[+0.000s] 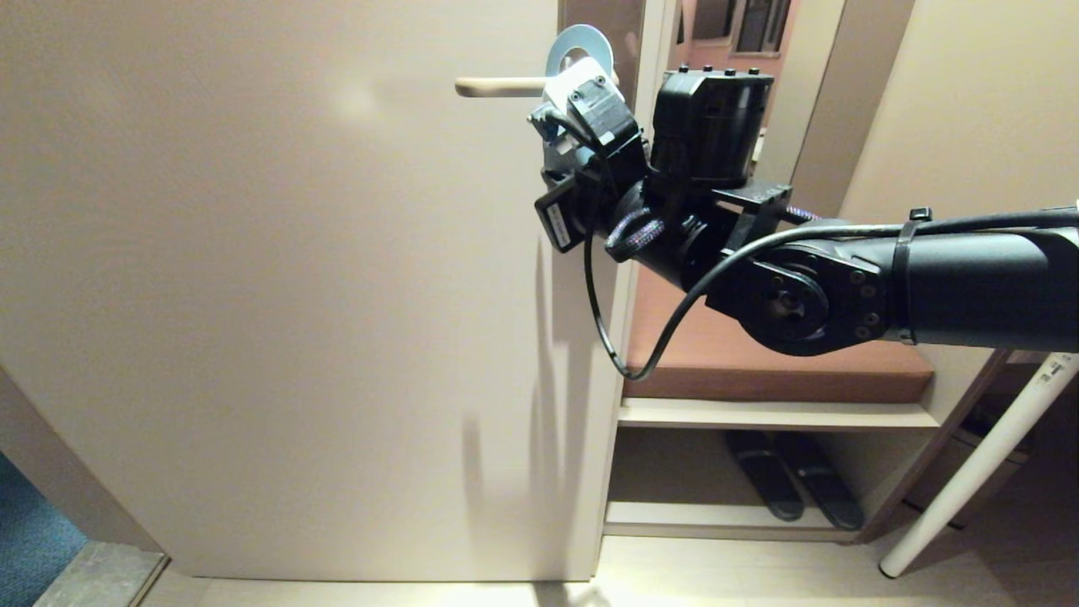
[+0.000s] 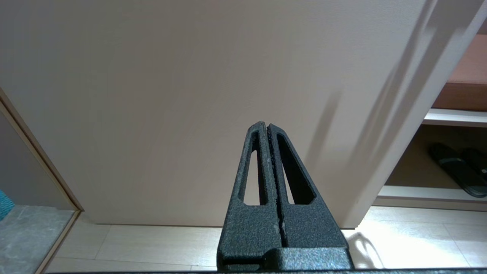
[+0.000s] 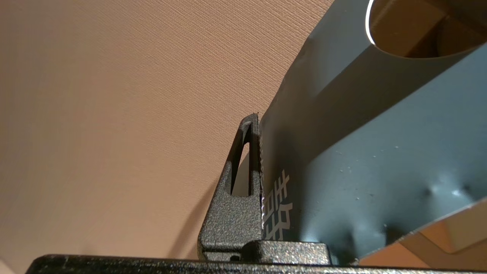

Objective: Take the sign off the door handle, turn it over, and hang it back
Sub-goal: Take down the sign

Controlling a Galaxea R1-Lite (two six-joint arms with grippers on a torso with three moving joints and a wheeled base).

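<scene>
Sign (image 1: pixel 577 42) sits pinched in my right gripper (image 1: pixel 563 126) up at the door handle (image 1: pixel 499 86), its ring end showing above the lever's knuckle, hard by the door (image 1: pixel 270 287). I judge this as the re-hanging or lifting-off step; whether the hole is around the lever or just beside it I cannot tell. In the right wrist view 1 finger (image 3: pixel 243 171) lies flat on the sign's printed face, Chinese character beside it, the hole up near the far end. My next move calls for keeping the hole lined up with the lever's free end and sliding along it. Room is tight: door face on 1 side, door edge and frame (image 1: pixel 649 76) on the other. Open space lies toward the shelf (image 1: pixel 775 413) with 2 slippers (image 1: pixel 792 485). My left gripper (image 2: pixel 268 129) hangs parked low, pressed together, empty.
</scene>
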